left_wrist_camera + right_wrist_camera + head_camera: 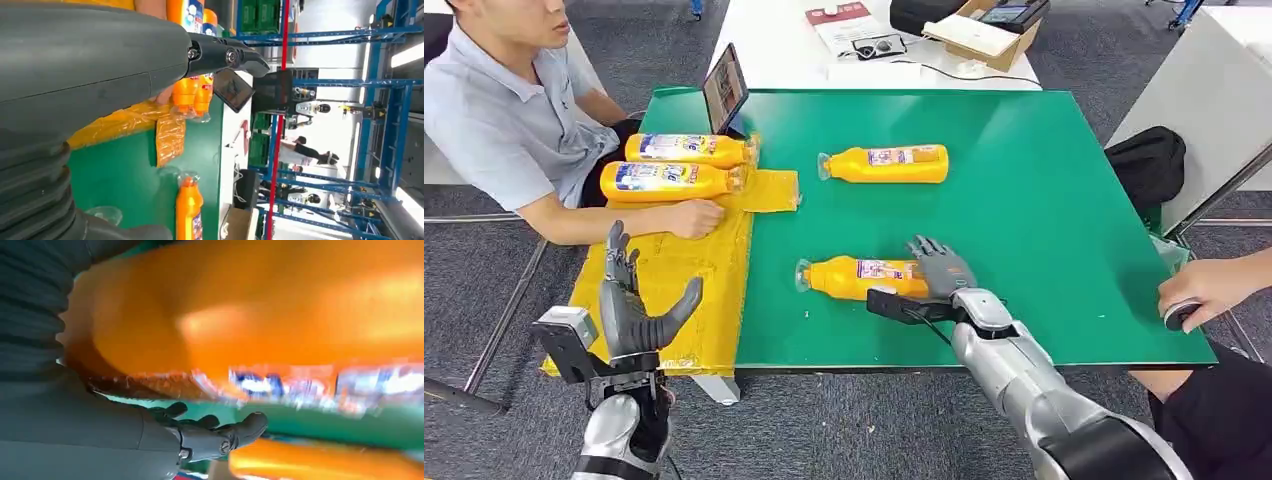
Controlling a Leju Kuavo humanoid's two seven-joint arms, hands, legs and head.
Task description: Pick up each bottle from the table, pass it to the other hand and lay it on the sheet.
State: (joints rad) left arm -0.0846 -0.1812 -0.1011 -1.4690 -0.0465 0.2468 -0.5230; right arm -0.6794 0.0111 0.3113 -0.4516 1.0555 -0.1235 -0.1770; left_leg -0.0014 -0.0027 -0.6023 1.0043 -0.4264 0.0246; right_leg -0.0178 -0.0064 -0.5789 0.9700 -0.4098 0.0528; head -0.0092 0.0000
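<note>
Near bottle (864, 277) lies on the green counter (1044, 220), right hand (939, 268) over its base, seemingly not yet gripping it. Far bottle (887, 164) lies mid-counter. Two bottles (674, 165) lie on the yellow sheet (674, 290) at left. Left hand (629, 300) released, fingers spread above the sheet. Person's hand (694, 217) rests on the sheet.

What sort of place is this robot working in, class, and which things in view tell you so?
Probably a robot test floor in an industrial hall, not a home. Blue steel racking rises behind, a green work table holds identical orange bottles, and a seated person watches beside it.
</note>
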